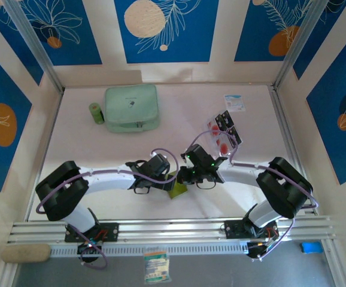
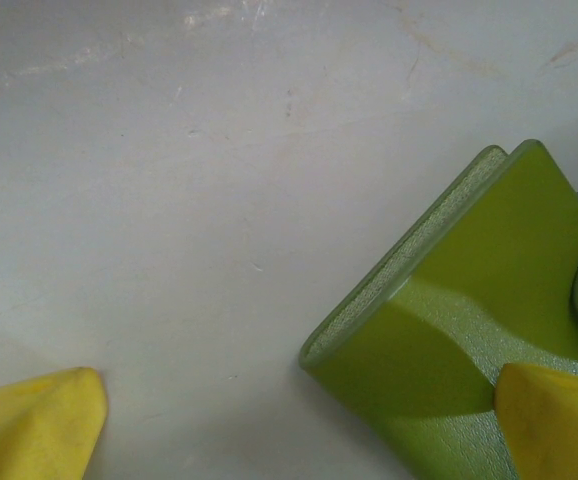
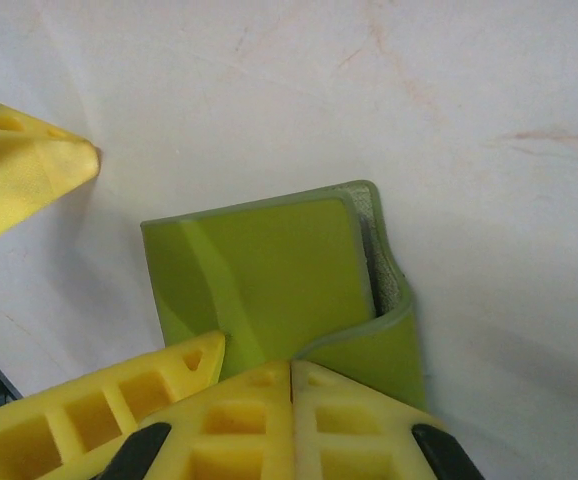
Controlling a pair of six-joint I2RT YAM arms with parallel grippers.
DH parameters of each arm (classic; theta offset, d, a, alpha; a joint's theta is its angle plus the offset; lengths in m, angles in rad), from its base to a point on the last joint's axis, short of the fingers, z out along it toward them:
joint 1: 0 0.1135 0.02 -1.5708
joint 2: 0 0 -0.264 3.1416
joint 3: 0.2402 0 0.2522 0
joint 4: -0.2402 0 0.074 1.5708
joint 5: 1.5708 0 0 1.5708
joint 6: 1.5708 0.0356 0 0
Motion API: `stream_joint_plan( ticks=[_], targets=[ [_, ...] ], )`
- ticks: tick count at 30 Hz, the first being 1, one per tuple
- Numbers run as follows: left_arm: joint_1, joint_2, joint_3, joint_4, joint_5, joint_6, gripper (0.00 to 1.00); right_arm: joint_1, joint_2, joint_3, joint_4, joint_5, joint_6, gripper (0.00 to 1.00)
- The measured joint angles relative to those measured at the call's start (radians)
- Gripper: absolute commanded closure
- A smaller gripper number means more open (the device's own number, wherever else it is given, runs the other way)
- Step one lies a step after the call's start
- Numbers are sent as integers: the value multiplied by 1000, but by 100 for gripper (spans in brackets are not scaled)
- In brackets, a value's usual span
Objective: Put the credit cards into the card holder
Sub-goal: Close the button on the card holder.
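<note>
The olive-green card holder point(image 1: 177, 191) lies on the table between my two grippers. In the right wrist view the card holder point(image 3: 259, 275) shows a flap curling up into my right gripper point(image 3: 291, 400), whose jaws are shut on that flap's edge. My left gripper point(image 2: 299, 430) stands open astride the card holder point(image 2: 449, 340), with one yellow fingertip point(image 2: 554, 420) over it and the other beside it on bare table. The credit cards point(image 1: 223, 133), black ones and pale ones with red blobs, lie fanned out on the table behind the right arm.
A mint-green zip case point(image 1: 131, 107) sits at the back left with a small green cylinder point(image 1: 96, 113) beside it. A white-and-blue packet point(image 1: 234, 102) lies at the back right. Metal rails edge the table's sides and front.
</note>
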Motion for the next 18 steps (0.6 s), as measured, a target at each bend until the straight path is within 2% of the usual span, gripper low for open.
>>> stream_joint_plan(
  ticks=[16, 18],
  targets=[
    [0, -1, 0, 0, 0, 0, 0, -29, 13, 8, -3, -45, 41, 100],
    [0, -1, 0, 0, 0, 0, 0, -33, 8, 8, -10, -45, 40, 97]
  ],
)
